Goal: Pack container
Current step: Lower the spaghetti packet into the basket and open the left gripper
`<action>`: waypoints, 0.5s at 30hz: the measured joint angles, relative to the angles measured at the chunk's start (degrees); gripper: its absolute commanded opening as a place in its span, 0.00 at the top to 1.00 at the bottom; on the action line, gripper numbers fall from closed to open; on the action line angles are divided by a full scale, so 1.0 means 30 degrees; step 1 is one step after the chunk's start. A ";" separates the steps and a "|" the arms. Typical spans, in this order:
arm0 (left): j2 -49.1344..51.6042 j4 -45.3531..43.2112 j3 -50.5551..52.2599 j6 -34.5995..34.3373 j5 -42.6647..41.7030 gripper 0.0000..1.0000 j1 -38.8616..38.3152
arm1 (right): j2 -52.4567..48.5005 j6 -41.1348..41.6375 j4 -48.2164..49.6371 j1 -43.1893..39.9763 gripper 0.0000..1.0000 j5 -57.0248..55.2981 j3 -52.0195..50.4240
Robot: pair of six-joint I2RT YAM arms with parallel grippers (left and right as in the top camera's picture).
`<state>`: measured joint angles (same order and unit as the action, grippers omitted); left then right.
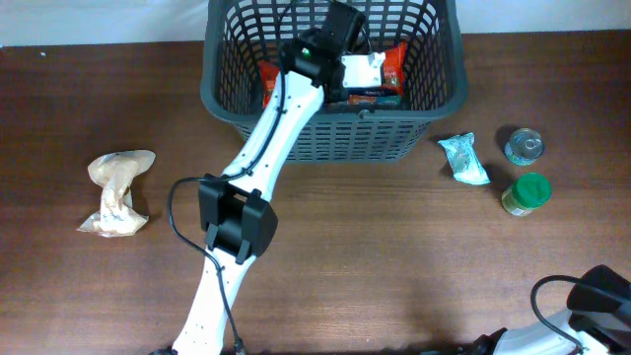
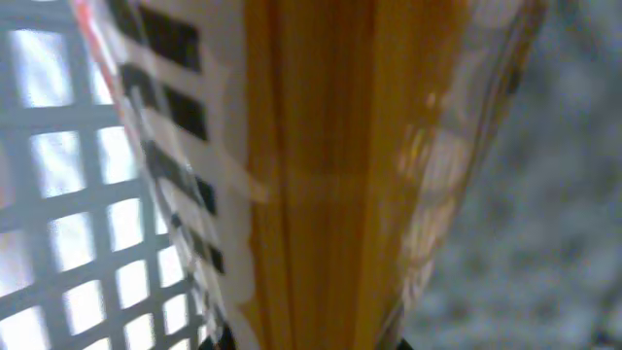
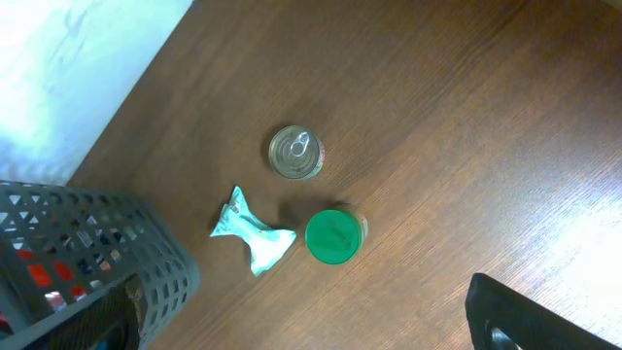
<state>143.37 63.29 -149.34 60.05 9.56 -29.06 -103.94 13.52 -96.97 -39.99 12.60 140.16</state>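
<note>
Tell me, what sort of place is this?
Probably a robotics lab staged as a grocery-packing bench, not a real shop. A white robot arm holds a spaghetti packet inside a dark grey shopping basket on a wooden table, with a tin can and green-lidded jar beside it.

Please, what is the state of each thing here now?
Dark grey plastic lattice basket: upright, partly filled with packets.
Clear spaghetti packet: held inside basket.
Left claw: shut on spaghetti packet.
Silver tin can: upright, unopened.
Green-lidded jar: upright, lid on.
Pale green sachet: lying on brown wooden table.
Beige crumpled bag: lying on table.
</note>
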 measured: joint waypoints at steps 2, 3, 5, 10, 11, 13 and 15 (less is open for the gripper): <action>0.0000 0.0503 0.0124 -0.0357 0.0153 0.99 -0.0211 | 0.0000 0.0007 0.0000 0.0000 0.01 0.0000 0.0000; 0.0000 0.0765 0.0189 -0.0546 0.0240 0.98 -0.0321 | 0.0000 0.0007 0.0000 0.0000 0.01 0.0007 0.0000; 0.0000 0.1056 0.0328 -0.0867 0.0408 0.98 -0.0517 | 0.0000 0.0000 0.0000 0.0000 0.01 0.0007 0.0000; 0.0000 0.1100 0.0430 -0.1428 0.0539 0.98 -0.0845 | 0.0000 0.0007 0.0000 0.0000 0.01 0.0007 0.0007; 0.0000 0.1115 0.0430 -0.1545 0.0554 0.98 -0.0867 | 0.0000 0.0015 0.0000 0.0000 0.01 0.0007 0.0007; 0.0000 0.1239 0.0430 -0.1719 0.0576 0.71 -0.0867 | 0.0000 0.0000 0.0000 0.0000 0.01 0.0058 0.0000; 0.0000 0.1304 0.0430 -0.1785 0.0634 0.30 -0.0867 | 0.0000 0.0000 0.0000 0.0000 0.01 0.0080 0.0007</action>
<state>143.37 67.20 -148.05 54.70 11.46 -31.66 -103.94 13.52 -96.97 -39.99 12.84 140.18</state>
